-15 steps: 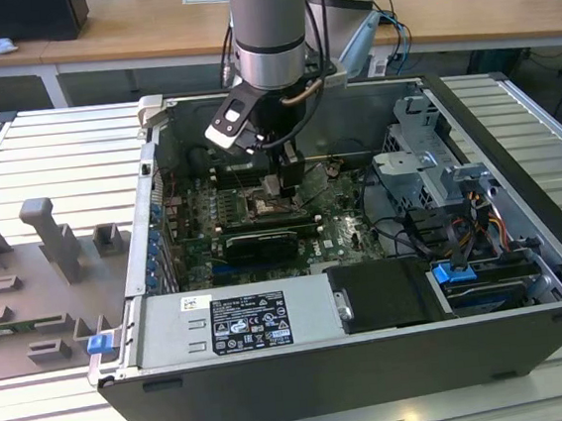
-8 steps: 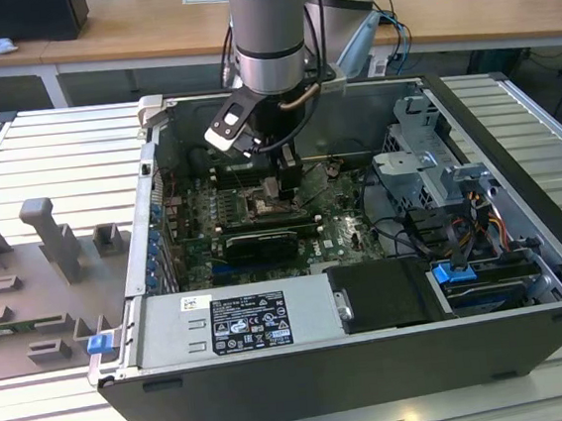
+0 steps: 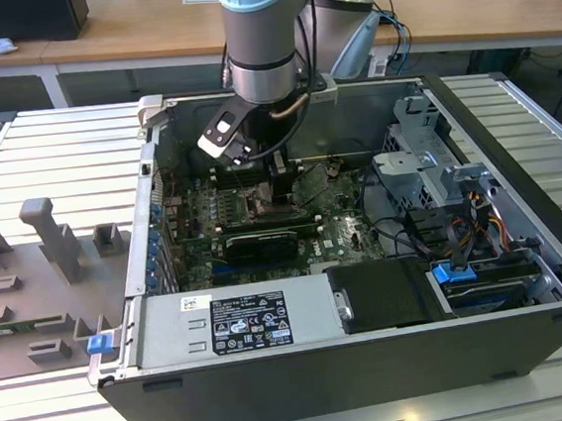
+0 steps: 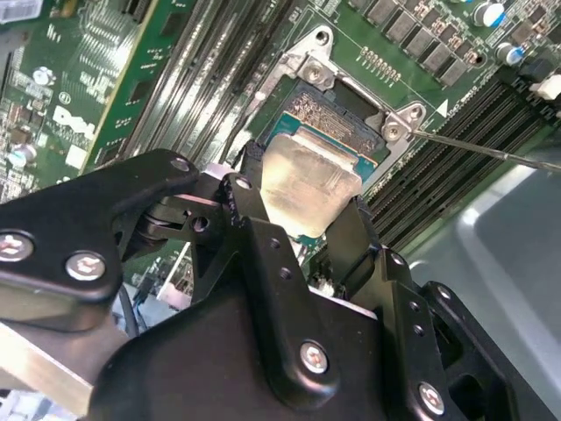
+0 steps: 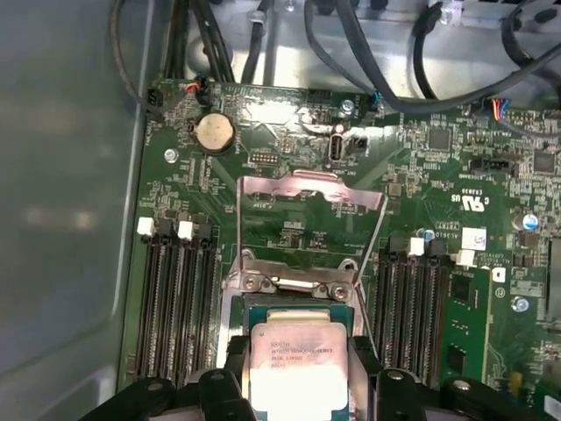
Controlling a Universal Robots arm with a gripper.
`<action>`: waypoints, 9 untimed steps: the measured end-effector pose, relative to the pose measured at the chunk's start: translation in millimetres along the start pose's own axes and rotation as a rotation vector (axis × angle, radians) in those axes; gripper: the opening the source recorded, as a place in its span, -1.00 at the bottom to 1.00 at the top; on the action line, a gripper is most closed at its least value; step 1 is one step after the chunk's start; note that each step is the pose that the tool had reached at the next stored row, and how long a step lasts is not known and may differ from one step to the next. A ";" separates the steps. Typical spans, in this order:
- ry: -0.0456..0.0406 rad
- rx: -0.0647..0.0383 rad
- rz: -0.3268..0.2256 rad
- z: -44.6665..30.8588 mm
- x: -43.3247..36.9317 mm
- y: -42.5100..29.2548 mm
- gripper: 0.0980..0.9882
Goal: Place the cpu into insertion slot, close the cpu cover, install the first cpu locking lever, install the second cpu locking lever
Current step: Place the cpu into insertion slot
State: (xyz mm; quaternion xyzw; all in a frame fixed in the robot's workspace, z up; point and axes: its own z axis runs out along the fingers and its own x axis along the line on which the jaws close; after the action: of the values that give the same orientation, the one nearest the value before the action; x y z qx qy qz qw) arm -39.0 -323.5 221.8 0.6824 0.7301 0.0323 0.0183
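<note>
Gripper (image 4: 302,200): jaws were clamped on cpu (image 4: 308,175).
Slot (image 4: 331,110): lay just beyond jaws, partly under cpu.
Cover (image 5: 308,186): stood open, beyond slot.

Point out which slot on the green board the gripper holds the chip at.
The square dark insertion slot with the silvery rim, not the long narrow black memory slots flanking it; the fingers grip the pale silver square cpu.
</note>
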 end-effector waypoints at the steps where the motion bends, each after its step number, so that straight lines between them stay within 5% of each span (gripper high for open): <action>1: -0.0009 0.000 0.013 1.4 0.1 -0.2 -0.02; 9: -0.0033 -0.001 0.047 8.5 2.3 -8.7 -0.02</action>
State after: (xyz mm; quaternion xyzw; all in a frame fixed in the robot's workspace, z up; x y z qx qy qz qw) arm -47.3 -321.7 212.8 0.6993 0.7139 0.0319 0.0190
